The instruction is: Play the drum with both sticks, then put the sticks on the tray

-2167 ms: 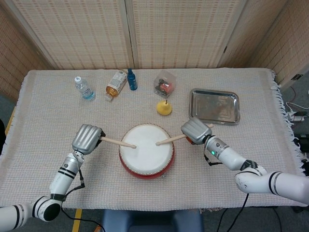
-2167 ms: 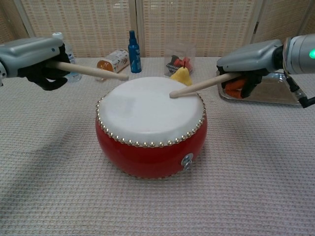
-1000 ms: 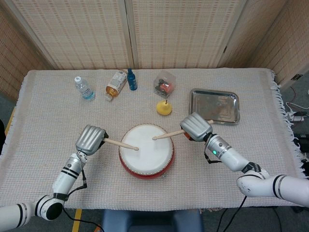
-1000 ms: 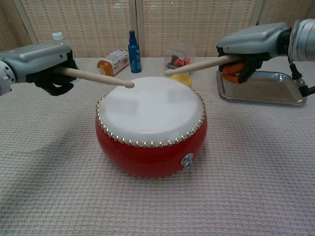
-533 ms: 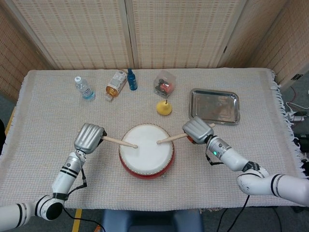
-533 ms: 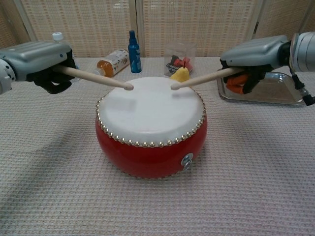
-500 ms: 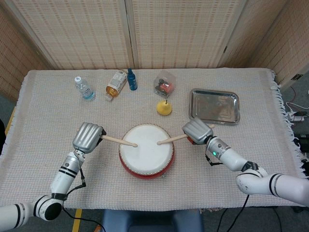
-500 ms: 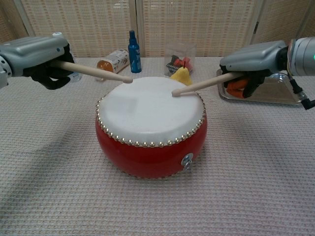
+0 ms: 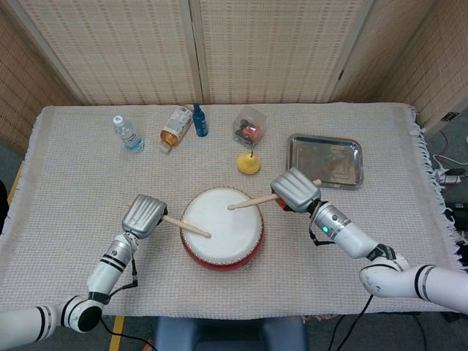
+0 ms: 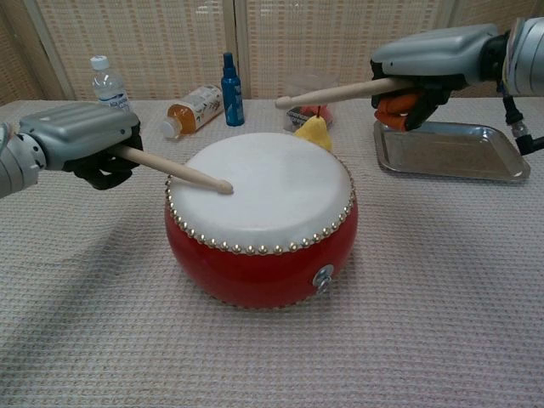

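Observation:
A red drum (image 9: pixel 222 227) (image 10: pixel 262 214) with a white skin sits at the table's front middle. My left hand (image 9: pixel 142 216) (image 10: pixel 82 138) grips a wooden stick (image 9: pixel 187 226) (image 10: pixel 172 170) whose tip rests low on the left part of the skin. My right hand (image 9: pixel 295 190) (image 10: pixel 433 55) holds the other stick (image 9: pixel 252 201) (image 10: pixel 330 92) raised above the drum, its tip clear of the skin. A steel tray (image 9: pixel 325 160) (image 10: pixel 449 151) lies bare at the right, just behind my right hand.
Behind the drum stand a yellow pear (image 9: pixel 248 163) (image 10: pixel 313 132), a clear box of small items (image 9: pixel 248 126), a blue bottle (image 9: pixel 199 120) (image 10: pixel 230 78), a lying orange bottle (image 9: pixel 175 127) (image 10: pixel 195 105) and a water bottle (image 9: pixel 127 134) (image 10: pixel 106 83).
My left hand has dropped and come nearer, bringing its stick tip down on the skin. My right hand has lifted, raising its stick off the drum.

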